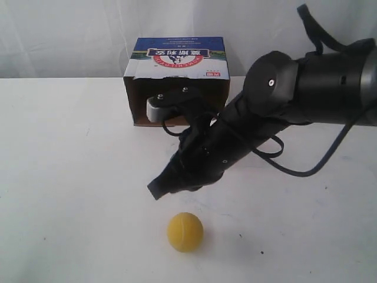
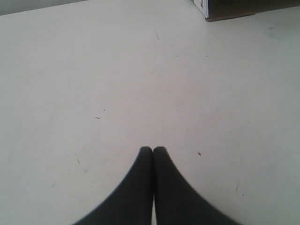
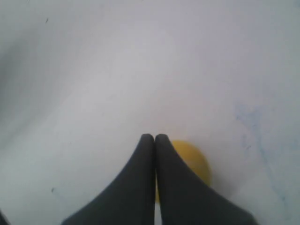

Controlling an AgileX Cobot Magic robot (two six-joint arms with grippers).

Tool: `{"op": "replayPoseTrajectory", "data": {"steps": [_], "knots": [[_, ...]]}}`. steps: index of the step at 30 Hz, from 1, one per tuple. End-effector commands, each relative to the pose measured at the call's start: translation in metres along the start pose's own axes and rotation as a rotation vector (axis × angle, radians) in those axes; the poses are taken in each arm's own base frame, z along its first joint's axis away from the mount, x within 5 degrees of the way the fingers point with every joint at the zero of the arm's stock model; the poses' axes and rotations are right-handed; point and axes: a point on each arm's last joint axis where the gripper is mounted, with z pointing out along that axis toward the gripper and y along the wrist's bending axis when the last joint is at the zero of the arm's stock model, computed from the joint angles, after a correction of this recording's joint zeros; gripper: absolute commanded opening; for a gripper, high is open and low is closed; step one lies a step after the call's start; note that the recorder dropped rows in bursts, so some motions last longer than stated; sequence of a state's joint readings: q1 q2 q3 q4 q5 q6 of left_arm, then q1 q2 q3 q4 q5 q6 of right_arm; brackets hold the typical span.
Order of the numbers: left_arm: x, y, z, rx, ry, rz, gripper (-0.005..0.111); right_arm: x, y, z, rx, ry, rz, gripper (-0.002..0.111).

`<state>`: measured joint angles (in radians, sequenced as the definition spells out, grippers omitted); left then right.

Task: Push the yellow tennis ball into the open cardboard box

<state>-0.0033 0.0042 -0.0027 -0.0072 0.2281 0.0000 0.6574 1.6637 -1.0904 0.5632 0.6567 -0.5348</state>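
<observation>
The yellow tennis ball (image 1: pixel 185 232) rests on the white table near the front edge. In the right wrist view the ball (image 3: pixel 196 159) shows partly behind my fingers. My right gripper (image 1: pixel 156 190) (image 3: pixel 154 137) is shut and empty, slanting down with its tip just above and slightly left of the ball, a small gap apart. Farther back stands the open cardboard box (image 1: pixel 177 59), its dark opening facing the ball and partly hidden by my right arm. My left gripper (image 2: pixel 153 149) is shut over bare table, with a box corner (image 2: pixel 227 9) far ahead of it.
The right arm (image 1: pixel 306 82) reaches in from the right across the middle, trailing a black cable (image 1: pixel 330 153). A white curtain (image 1: pixel 70 35) hangs behind the table (image 1: pixel 70 177). The left arm does not show in the exterior view.
</observation>
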Motion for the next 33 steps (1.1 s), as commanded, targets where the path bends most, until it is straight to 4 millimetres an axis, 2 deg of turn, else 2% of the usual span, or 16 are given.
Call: {"op": "replayPoseTrajectory", "data": {"steps": [1,7,15,20,25,33], "knots": [[0.001,0.0,0.0,0.004,0.0,-0.006,0.0,0.011,0.001,0.004,-0.03,0.12,-0.038,0.0],[0.001,0.0,0.0,0.004,0.0,-0.006,0.0,0.004,-0.016,0.026,0.078,0.04,-0.063,0.0],[0.001,0.0,0.0,0.004,0.0,-0.006,0.0,0.008,-0.03,0.062,0.106,0.037,-0.002,0.0],[0.001,0.0,0.0,0.004,0.0,-0.006,0.0,0.006,-0.037,0.078,0.121,0.029,0.018,0.0],[0.001,0.0,0.0,0.004,0.0,-0.006,0.0,0.0,-0.037,0.083,0.127,0.007,0.013,0.0],[0.001,0.0,0.0,0.004,0.0,-0.006,0.0,-0.022,-0.035,0.076,0.134,-0.069,-0.008,0.0]]}}
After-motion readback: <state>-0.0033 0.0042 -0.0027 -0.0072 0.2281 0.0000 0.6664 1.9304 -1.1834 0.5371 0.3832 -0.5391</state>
